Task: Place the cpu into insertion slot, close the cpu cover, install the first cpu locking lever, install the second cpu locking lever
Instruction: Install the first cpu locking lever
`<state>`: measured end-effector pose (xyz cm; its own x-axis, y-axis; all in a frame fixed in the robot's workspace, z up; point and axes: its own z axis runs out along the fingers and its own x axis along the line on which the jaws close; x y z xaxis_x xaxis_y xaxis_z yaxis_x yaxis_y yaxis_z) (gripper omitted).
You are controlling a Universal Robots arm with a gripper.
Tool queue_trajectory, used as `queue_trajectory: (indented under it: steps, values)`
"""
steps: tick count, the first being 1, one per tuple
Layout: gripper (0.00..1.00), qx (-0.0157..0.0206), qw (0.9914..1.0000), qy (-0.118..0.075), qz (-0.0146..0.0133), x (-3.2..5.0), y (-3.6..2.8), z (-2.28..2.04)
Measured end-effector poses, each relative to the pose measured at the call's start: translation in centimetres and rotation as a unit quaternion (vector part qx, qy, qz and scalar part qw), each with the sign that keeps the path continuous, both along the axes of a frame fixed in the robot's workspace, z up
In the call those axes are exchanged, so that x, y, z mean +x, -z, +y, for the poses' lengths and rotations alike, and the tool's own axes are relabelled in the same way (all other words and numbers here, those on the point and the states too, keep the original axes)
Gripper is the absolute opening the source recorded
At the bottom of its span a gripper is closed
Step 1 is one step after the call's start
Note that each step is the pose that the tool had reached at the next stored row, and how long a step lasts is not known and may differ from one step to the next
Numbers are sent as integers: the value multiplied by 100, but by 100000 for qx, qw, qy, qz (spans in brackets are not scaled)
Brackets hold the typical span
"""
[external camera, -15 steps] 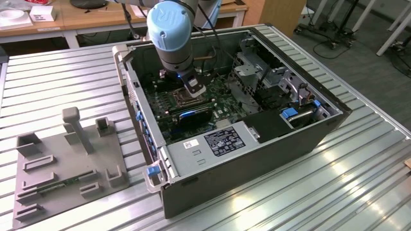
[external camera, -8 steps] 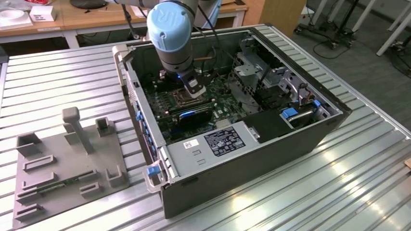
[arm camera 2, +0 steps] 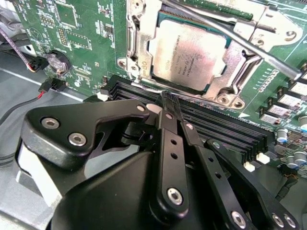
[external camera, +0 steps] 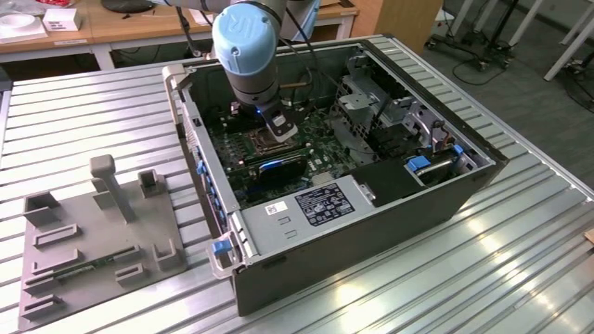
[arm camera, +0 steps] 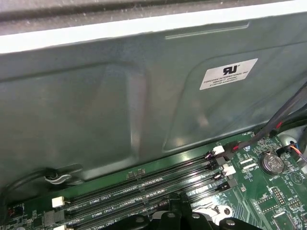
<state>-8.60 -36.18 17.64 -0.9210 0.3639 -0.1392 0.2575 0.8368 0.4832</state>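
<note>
In the second wrist view the pale silver cpu (arm camera 2: pixel 192 55) lies flat in the insertion slot (arm camera 2: pixel 229 95). The silver cpu cover (arm camera 2: pixel 138 48) frames it and lies down around it. A thin silver locking lever (arm camera 2: pixel 259 50) runs slantwise past one corner of the socket; I cannot tell whether it is latched. My gripper (arm camera 2: pixel 168 101) is shut with nothing between its black fingers. Its tips hover over the black memory slots (arm camera 2: pixel 216 125), just beside the socket's edge. In the exterior view the gripper (external camera: pixel 281 132) reaches down into the open computer case, right over the insertion slot (external camera: pixel 263 144).
The case walls (external camera: pixel 195 139) close in around the green motherboard (arm camera 2: pixel 86 38), with a grey metal side panel (arm camera: pixel 120 105) close by. Red and black cables (arm camera 2: pixel 29 103), a coin battery (arm camera 2: pixel 57 62) and a drive cage (external camera: pixel 371 111) surround the socket. A grey fixture plate (external camera: pixel 93 229) lies outside on the ribbed table.
</note>
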Motion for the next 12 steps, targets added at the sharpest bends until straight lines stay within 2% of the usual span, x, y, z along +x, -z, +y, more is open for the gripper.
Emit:
queue_trajectory:
  steps: [12]
  values:
    - [11,6,100000,5,-9,1,-10,2]
